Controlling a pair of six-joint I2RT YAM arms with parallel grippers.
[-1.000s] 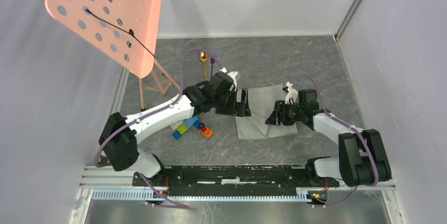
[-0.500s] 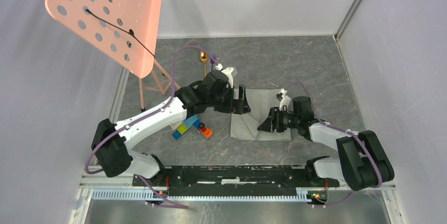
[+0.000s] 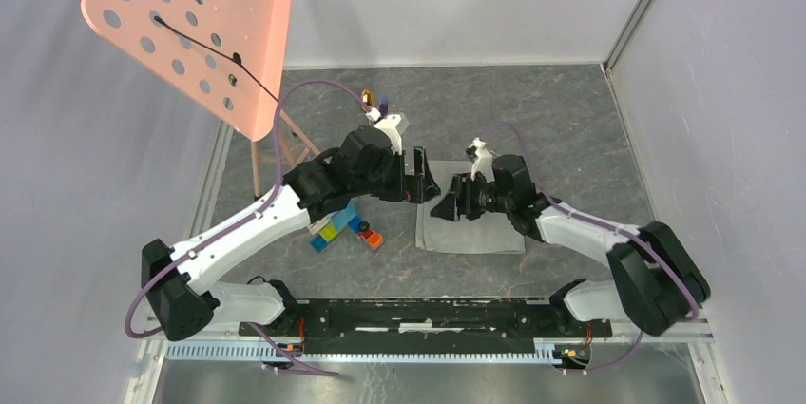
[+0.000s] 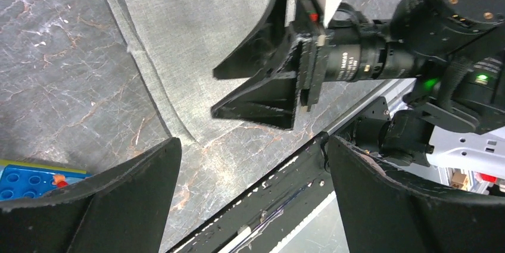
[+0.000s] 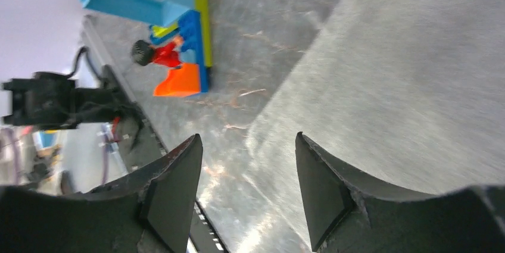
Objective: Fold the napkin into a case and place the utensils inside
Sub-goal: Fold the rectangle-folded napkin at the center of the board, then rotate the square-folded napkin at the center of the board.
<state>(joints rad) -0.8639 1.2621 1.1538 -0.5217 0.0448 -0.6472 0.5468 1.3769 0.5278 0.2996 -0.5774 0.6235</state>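
I see left gripper (image 3: pixel 421 181) spread wide and right gripper (image 5: pixel 247 139) part open, both empty, above the flat folded napkin (image 3: pixel 475 228); blocks (image 3: pixel 344 228) near its left edge.

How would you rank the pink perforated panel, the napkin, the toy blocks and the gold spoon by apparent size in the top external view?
1. pink perforated panel, raised nearer the camera, which may flatter it
2. napkin, partly covered
3. toy blocks, partly covered
4. gold spoon, only its bowl end showing
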